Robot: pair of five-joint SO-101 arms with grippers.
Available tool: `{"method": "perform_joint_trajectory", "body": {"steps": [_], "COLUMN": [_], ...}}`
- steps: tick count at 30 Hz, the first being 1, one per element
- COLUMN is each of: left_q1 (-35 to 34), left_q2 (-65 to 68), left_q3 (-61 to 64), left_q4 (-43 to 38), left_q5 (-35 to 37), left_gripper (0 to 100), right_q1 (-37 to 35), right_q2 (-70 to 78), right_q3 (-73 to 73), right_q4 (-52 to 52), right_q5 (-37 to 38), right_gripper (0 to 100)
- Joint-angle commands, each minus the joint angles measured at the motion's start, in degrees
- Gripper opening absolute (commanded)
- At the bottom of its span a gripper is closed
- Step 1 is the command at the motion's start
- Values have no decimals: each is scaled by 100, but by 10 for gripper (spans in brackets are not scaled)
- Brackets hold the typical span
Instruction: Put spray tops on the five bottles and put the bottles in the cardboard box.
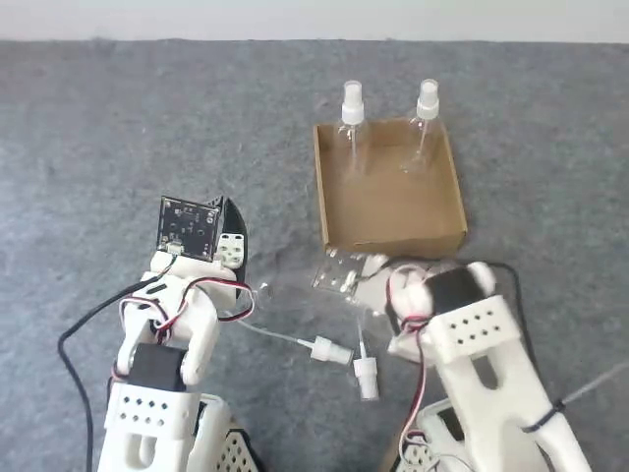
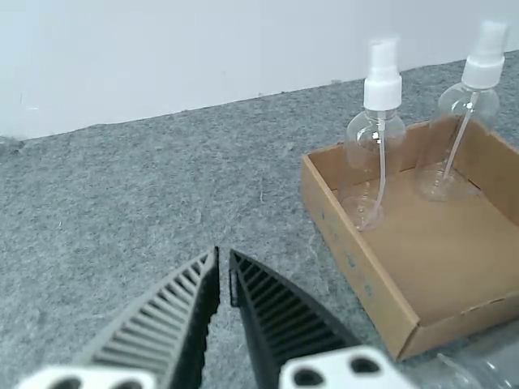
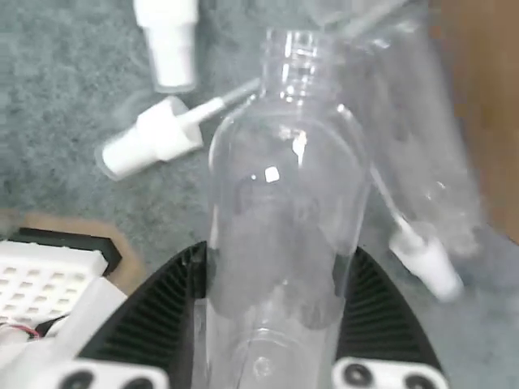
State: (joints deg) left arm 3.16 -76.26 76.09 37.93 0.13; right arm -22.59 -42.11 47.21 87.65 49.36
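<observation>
Two capped clear bottles (image 1: pixel 352 133) (image 1: pixel 425 128) stand at the far side of the cardboard box (image 1: pixel 393 231), also seen as bottles (image 2: pixel 375 154) (image 2: pixel 466 130) in the box (image 2: pixel 357 259). My right gripper (image 3: pixel 280 259) (image 1: pixel 369 295) is shut on an uncapped clear bottle (image 3: pixel 284 186) lying low just in front of the box. Another uncapped bottle (image 1: pixel 334 273) (image 3: pixel 405 121) lies beside it. Loose spray tops (image 1: pixel 329 349) (image 1: pixel 366 376) (image 3: pixel 150 142) (image 3: pixel 166 40) rest on the felt, and a third (image 3: pixel 426 259) lies near the box. My left gripper (image 1: pixel 236 246) (image 2: pixel 225 271) is shut and empty, left of the box.
Grey felt covers the table (image 1: pixel 147 128), with a white wall behind it. A long dip tube (image 1: pixel 275 336) trails from one spray top toward the left arm. Open felt lies left of and behind the box.
</observation>
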Motion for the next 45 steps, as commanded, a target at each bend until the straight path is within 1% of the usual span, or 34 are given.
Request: {"method": "perform_joint_trajectory", "body": {"steps": [1, 5, 7, 9, 12, 16, 18, 21, 25, 26, 29, 32, 36, 38, 45], "left_q1": [-9, -9, -9, -9, -9, -9, 0, 0, 0, 0, 0, 0, 0, 0, 0], "left_q2": [0, 0, 0, 9, 9, 26, 26, 26, 26, 35, 35, 35, 35, 35, 35], "left_q3": [-66, -66, -66, -66, -66, -66, -66, -66, -66, -66, -66, -66, -57, -57, -57], "left_q4": [-141, -141, -141, -141, -141, -141, -141, -141, -141, -141, -141, -141, -141, -141, -132], "left_q5": [70, 70, 70, 70, 70, 70, 70, 70, 70, 70, 70, 70, 70, 70, 70], "left_gripper": [13, 13, 13, 13, 13, 13, 13, 13, 13, 13, 13, 13, 13, 13, 13], "right_q1": [822, 1842, 2422, 3020, 3925, 5051, 5437, 5833, 6158, 6202, 6281, 6255, 6114, 6035, 5622], "right_q2": [-163, -101, -75, 101, 708, 1903, 2545, 3459, 4602, 4875, 5631, 6202, 6501, 6492, 6484], "right_q3": [-1600, -2664, -2901, -2954, -2936, -2963, -2963, -2980, -3305, -3464, -4105, -4598, -4932, -5029, -6084], "right_q4": [769, 1288, 1253, 1077, 567, -541, -1130, -1789, -2299, -2334, -2334, -2255, -1877, -1771, -848], "right_q5": [-79, -62, -35, 158, 273, 273, 273, 273, 264, 237, -220, -325, -325, -334, -352], "right_gripper": [122, 122, 122, 122, 122, 122, 122, 125, 127, 127, 128, 147, 273, 319, 330]}}
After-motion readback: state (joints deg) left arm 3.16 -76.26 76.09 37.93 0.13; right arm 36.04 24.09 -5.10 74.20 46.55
